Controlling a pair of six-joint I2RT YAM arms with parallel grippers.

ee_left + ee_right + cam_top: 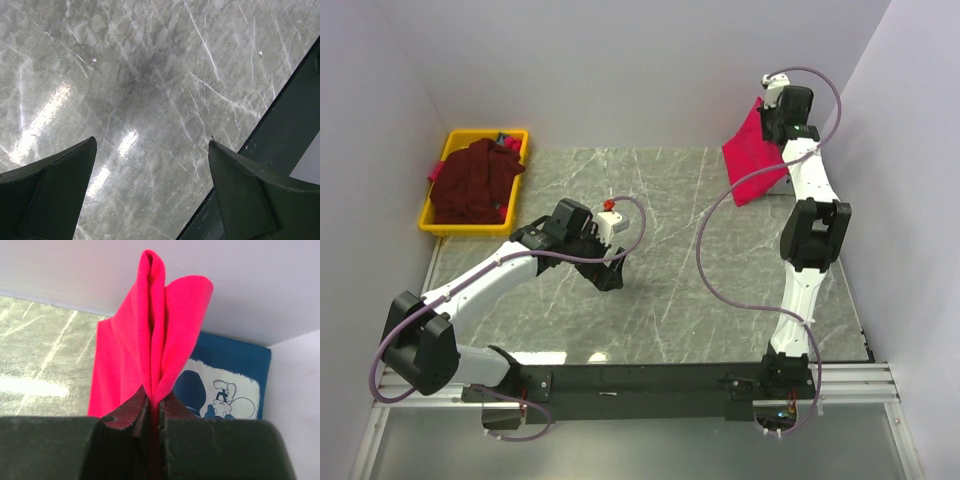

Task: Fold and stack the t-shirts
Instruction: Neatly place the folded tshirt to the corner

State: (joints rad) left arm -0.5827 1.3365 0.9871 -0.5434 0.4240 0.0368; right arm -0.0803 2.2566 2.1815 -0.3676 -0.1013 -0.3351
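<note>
My right gripper (767,118) (159,402) is shut on a fold of the bright red t-shirt (752,150) (150,340), holding it up off the table at the far right corner, where the cloth hangs down from the jaws. In the right wrist view the navy t-shirt with a white cartoon print (230,375) lies flat behind the red one, against the walls. The dark maroon t-shirt (472,180) is heaped in the yellow bin (485,133) at the far left. My left gripper (610,278) (152,145) hangs open over bare marble, with nothing between its fingers (60,185).
The marble table top (660,250) is walled in at the back and on both sides. A black base rail (640,385) (285,115) runs along the near edge. The right arm's purple cable (715,215) loops over the table's right half.
</note>
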